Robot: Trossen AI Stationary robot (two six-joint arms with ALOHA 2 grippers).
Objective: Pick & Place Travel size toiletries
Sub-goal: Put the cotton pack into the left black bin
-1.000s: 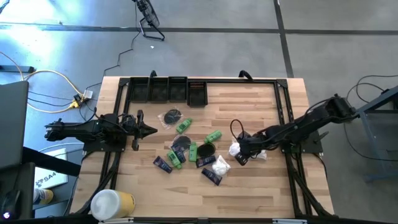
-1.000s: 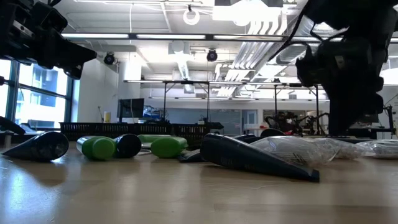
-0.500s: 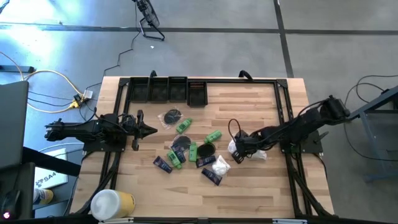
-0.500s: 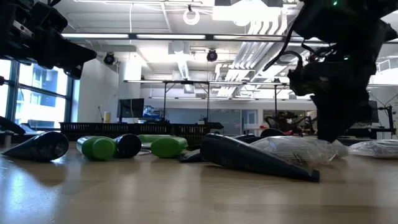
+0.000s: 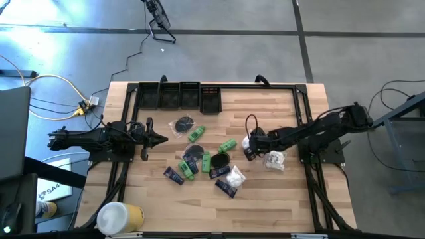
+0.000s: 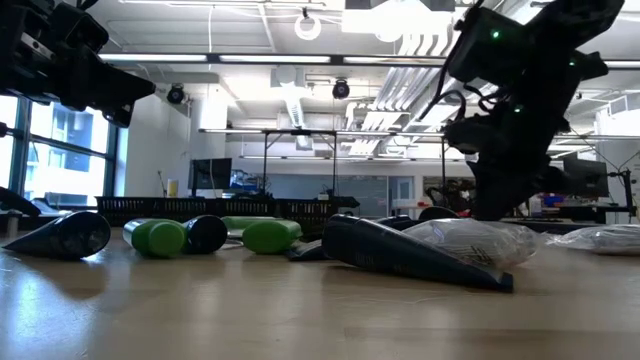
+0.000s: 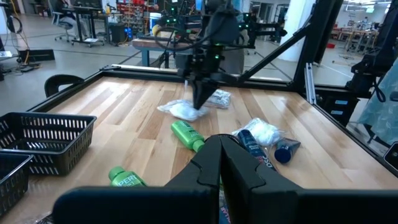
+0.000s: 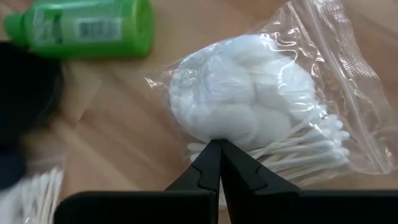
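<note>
The travel size toiletries lie loose mid-table: green bottles (image 5: 196, 135), dark tubes (image 5: 174, 176), black discs (image 5: 184, 123) and white packets (image 5: 235, 176). My right gripper (image 5: 250, 153) is shut and slants down onto a clear packet of cotton pads and swabs (image 8: 249, 118), which lies flat on the wood (image 5: 245, 141). Another white packet (image 5: 273, 159) lies under that arm. In the left wrist view the right gripper (image 7: 202, 104) stands on the packet (image 7: 182, 111). My left gripper (image 5: 159, 139) waits shut and level over the table's left side. My right gripper has its shut fingertips (image 8: 211, 158) on the packet's near part, where the cotton pads meet the swabs (image 8: 231, 140). It comes slanting down from the table's right. The packet lies flat on the table. Whether plastic film is caught between the tips, I cannot tell.
A row of black wire baskets (image 5: 179, 96) stands along the far edge at the left. A large white-and-yellow cylinder (image 5: 119, 218) lies at the near left corner. Black frame rails (image 5: 302, 106) run around the table. Bare wood lies between the pile and the far right.
My right gripper has gone toward the table's far edge and a little left, staying shut, and has rolled somewhat. The cotton packet at its tips has slid along the table with it, away from the other white packet.
</note>
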